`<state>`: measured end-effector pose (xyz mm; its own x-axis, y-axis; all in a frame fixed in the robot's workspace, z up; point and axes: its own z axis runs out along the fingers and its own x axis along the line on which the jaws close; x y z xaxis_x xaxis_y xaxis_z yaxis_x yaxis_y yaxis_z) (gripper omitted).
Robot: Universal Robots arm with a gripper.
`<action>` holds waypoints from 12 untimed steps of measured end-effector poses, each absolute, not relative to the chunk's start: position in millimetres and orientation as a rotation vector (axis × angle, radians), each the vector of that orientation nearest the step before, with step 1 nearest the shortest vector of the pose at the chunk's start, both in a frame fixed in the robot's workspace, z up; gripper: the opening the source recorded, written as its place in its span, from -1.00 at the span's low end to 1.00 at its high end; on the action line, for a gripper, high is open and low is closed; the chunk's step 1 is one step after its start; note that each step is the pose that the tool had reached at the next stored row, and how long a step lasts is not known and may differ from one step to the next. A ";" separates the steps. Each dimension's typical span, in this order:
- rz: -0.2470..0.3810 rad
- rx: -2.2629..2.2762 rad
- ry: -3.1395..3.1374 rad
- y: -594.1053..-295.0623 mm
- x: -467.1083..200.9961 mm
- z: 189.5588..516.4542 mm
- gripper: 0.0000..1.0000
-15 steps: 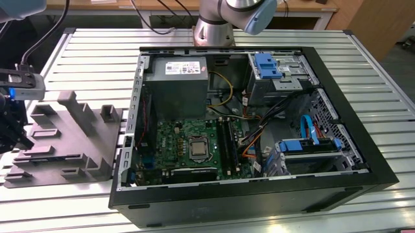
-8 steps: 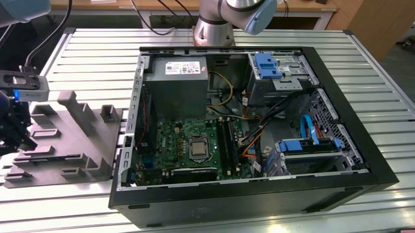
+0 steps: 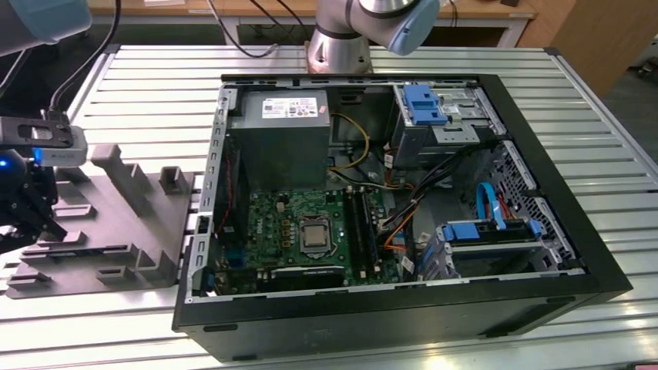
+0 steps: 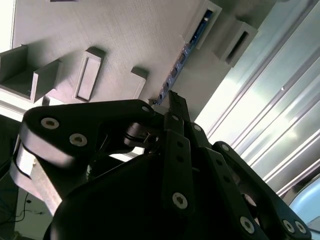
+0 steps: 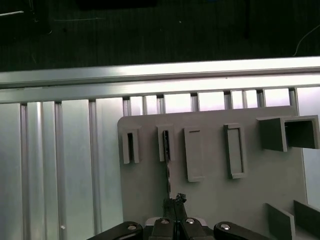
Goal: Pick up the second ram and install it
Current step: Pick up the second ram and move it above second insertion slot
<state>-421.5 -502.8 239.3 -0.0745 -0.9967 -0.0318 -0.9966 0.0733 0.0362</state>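
Slatted metal table carries the lot. On it lies the open PC case, motherboard facing up. Just beside the case, toward the exterior view's left, sits the gray parts fixture. The gripper hangs over that fixture, well apart from the case. The second ram stands on edge in one of the fixture's narrow slots. In both wrist views the gripper's tip sits around the stick's middle, in line w/ it. It's not clamped on the stick.

Step in hand, as I judge it: the pick. Done well, it means staying square to the board's flat faces, gripping bare board not chips, and drawing straight out along the slot walls so nothing binds.

Around: the fixture's other slots and raised blocks stand close, so little side room. In the case, black slot rails run beside the CPU socket. Loose cables lie near them & could snag an approach.
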 end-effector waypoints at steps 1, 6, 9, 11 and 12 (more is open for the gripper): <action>-0.076 2.136 -2.301 -502.7 -421.4 237.9 -0.80; -0.076 2.137 -2.300 -502.8 -420.9 231.6 -0.80; -0.076 2.137 -2.300 -502.8 -418.6 229.7 -0.80; -0.076 2.137 -2.300 -502.8 -418.3 228.0 -0.80; -0.076 2.137 -2.300 -502.8 -418.3 227.1 -0.80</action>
